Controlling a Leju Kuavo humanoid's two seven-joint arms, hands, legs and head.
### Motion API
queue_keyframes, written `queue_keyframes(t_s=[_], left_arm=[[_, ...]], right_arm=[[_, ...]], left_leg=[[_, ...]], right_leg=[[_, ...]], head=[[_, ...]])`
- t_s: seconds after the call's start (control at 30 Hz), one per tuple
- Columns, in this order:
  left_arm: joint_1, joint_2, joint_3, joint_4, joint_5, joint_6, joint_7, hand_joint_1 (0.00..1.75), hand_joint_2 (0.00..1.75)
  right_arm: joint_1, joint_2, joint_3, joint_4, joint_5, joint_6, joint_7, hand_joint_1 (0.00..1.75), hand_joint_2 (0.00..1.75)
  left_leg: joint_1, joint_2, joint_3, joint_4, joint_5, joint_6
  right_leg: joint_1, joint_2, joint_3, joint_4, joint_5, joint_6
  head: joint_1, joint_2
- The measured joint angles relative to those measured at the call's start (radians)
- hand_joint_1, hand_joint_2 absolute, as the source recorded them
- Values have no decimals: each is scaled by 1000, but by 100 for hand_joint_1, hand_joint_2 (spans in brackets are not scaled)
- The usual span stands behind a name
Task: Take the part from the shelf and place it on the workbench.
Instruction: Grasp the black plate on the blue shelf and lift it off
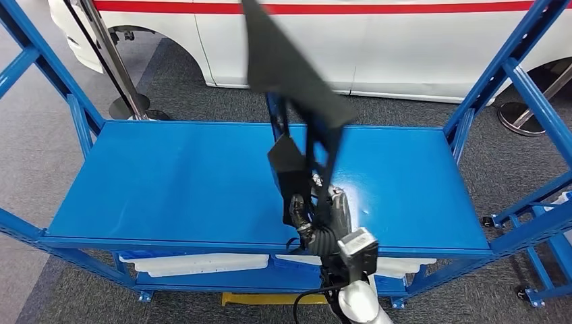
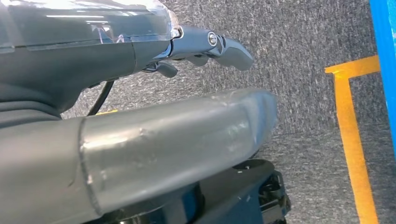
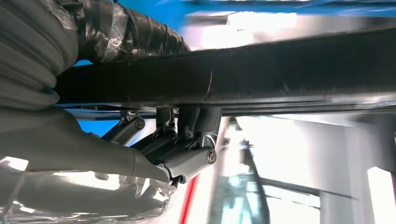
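Nearest the head camera, at the lower middle of the frame, the right robot hand (image 1: pixel 317 219) rises on its silver arm and grips the lower end of the part (image 1: pixel 297 74), a long, flat black piece with angular edges. The part stands nearly upright from the hand, narrowing as it nears the top edge of the frame, so that it hangs in the air above the blue surface (image 1: pixel 175 182) without touching it. In the right wrist view the part (image 3: pixel 280 74) crosses the whole frame as a dark bar, with the dark fingers (image 3: pixel 187 135) curled against its underside and the thumb's ribbed cover above it.

The left robot hand (image 2: pixel 205 46) shows in its own wrist view, at the upper middle of the frame. Its dark fingers reach out over grey carpet and hold nothing; whether they are spread or pressed together I cannot tell.

The surface is a broad blue metal deck framed by blue uprights (image 1: pixel 512 67) at both sides. Beyond it, along the top of the frame, stands a white vehicle (image 1: pixel 418 47) with a red stripe. On the carpet in the left wrist view runs a yellow floor line (image 2: pixel 355 140).
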Motion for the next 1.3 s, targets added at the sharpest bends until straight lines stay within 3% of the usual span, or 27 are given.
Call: queue_keyframes(t_s=[0.1, 0.13, 0.17, 0.2, 0.23, 0.27, 0.33, 0.4, 0.5, 0.57, 0.63, 0.67, 0.7, 0.73, 0.8, 0.87, 0.97, 1.0, 1.07, 1.13, 1.17, 1.2, 1.23, 1.3], left_arm=[[0, 0, 3, 0, 2, 0, -2, 0, 0], [1, 0, 5, 0, 4, -1, -2, 0, 44], [1, 0, 7, 0, 6, -1, -2, 0, 87], [1, 0, 10, 0, 8, -1, -3, 0, 131], [1, 0, 13, 0, 10, -1, -3, 0, 175], [1, 0, 17, 0, 10, 0, -3, 0, 175], [1, -1, 22, 0, 16, 3, -4, 0, 175], [2, -2, 30, 0, 30, 3, -6, 0, 175], [1, -5, 46, 0, 48, 11, 3, 0, 175], [2, -5, 56, 0, 56, 16, 16, 0, 175], [3, -5, 65, 0, 60, 20, 26, 0, 175], [3, -5, 68, 0, 60, 23, 30, 0, 175], [4, -5, 71, 0, 60, 25, 33, 0, 175], [4, -5, 72, 0, 60, 27, 35, 0, 175], [4, -5, 74, 0, 60, 29, 37, 0, 175], [2, -6, 76, 0, 59, 29, 39, 0, 175], [2, -8, 79, 0, 59, 30, 41, 0, 175], [1, -8, 79, 0, 59, 30, 41, 0, 175], [0, -10, 80, 0, 59, 30, 41, 0, 175], [0, -10, 81, 0, 59, 29, 41, 0, 175], [1, -10, 82, 0, 59, 29, 41, 0, 175], [1, -10, 82, 0, 59, 29, 41, 0, 175], [1, -10, 83, 0, 59, 28, 41, 0, 175], [0, -10, 86, 0, 59, 27, 41, 0, 175]], right_arm=[[14, -13, 5, -74, -28, 8, -5, 175, 175], [21, -18, 7, -89, -45, 14, -10, 175, 175], [29, -23, 8, -104, -70, 23, -15, 175, 175], [38, -28, 9, -120, -103, 34, -21, 175, 175], [46, -32, 9, -138, -136, 44, -25, 175, 175], [52, -36, 10, -157, -164, 51, -24, 175, 175], [64, -45, 10, -189, -190, 48, -9, 175, 175], [83, -50, 10, -203, -178, 22, 14, 175, 175], [119, -58, 9, -201, -125, 17, 31, 175, 175], [139, -64, 9, -191, -57, 58, 18, 175, 175], [164, -71, 9, -175, 13, 106, -2, 175, 175], [178, -74, 9, -165, 36, 125, -9, 175, 175], [191, -77, 9, -157, 49, 136, -13, 175, 175], [202, -80, 9, -150, 56, 143, -16, 175, 175], [215, -84, 9, -139, 64, 148, -19, 175, 175], [224, -86, 5, -134, 76, 152, -20, 175, 175], [240, -87, -3, -131, 94, 158, -23, 175, 175], [245, -87, -4, -131, 97, 160, -24, 175, 175], [252, -88, -8, -130, 100, 160, -26, 175, 175], [257, -89, -13, -129, 103, 160, -28, 175, 175], [261, -90, -16, -128, 105, 160, -31, 175, 175], [267, -92, -20, -128, 108, 157, -36, 175, 175], [276, -95, -22, -128, 110, 154, -45, 175, 175], [296, -102, -25, -127, 111, 143, -73, 175, 175]], left_leg=[[1, 2, 0, -4, 3, 10], [1, 3, -1, -4, 3, 11], [0, 3, -1, -3, 2, 11], [0, 3, 0, -3, 1, 11], [0, 2, 2, -3, -1, 10], [0, 2, 4, -3, -3, 8], [-3, 1, 7, -2, -7, 2], [-5, 2, 7, -3, -10, -7], [-4, 2, 6, 8, -28, -21], [-3, 2, -26, 89, -86, -27], [-3, 2, -82, 218, -151, -31], [-2, 2, -102, 263, -165, -33], [-2, 2, -103, 270, -158, -33], [-2, 2, -86, 237, -133, -32], [-3, 1, -15, 101, -70, -26], [-7, 0, 26, 14, -38, -20], [-8, 2, 24, 1, -22, -4], [-7, 5, 22, -4, -13, 3], [-4, 11, 10, -12, 6, 18], [-6, 14, -11, -12, 21, 23], [-7, 15, -22, -11, 28, 22], [-7, 16, -33, -9, 36, 20], [-7, 17, -44, -7, 43, 18], [-7, 16, -64, -1, 55, 12]], right_leg=[[-3, -5, -73, 158, -89, 13], [-3, -5, -102, 216, -111, 15], [-3, -6, -120, 248, -114, 16], [-3, -7, -119, 243, -98, 15], [-3, -8, -99, 199, -66, 12], [-2, -8, -66, 130, -27, 8], [3, -10, -9, 9, 17, -2], [10, -10, 5, -25, 18, -10], [4, -11, 10, -37, 25, -26], [1, -13, 14, -44, 31, -36], [3, -14, 10, -40, 31, -39], [4, -15, 6, -37, 30, -39], [5, -15, 3, -33, 30, -40], [6, -14, -1, -30, 30, -40], [7, -11, -6, -21, 29, -39], [10, -9, -11, -16, 32, -33], [8, -8, -14, -15, 40, -15], [7, -8, -18, -8, 30, -9], [5, -8, -41, 54, -34, 1], [0, -9, -77, 173, -120, 8], [-3, -9, -87, 222, -144, 11], [-6, -9, -82, 243, -147, 14], [-8, -9, -58, 226, -131, 15], [-11, -11, 36, 99, -86, 14]], head=[[0, 0], [0, 0], [0, 0], [0, 0], [0, 0], [0, 0], [0, 0], [0, 0], [0, 0], [-1, 0], [-1, 0], [-1, 0], [-1, 0], [-1, 0], [-1, 0], [-1, 0], [-1, 0], [0, 0], [0, 0], [0, 0], [0, 0], [0, 0], [0, 0], [0, 0]])
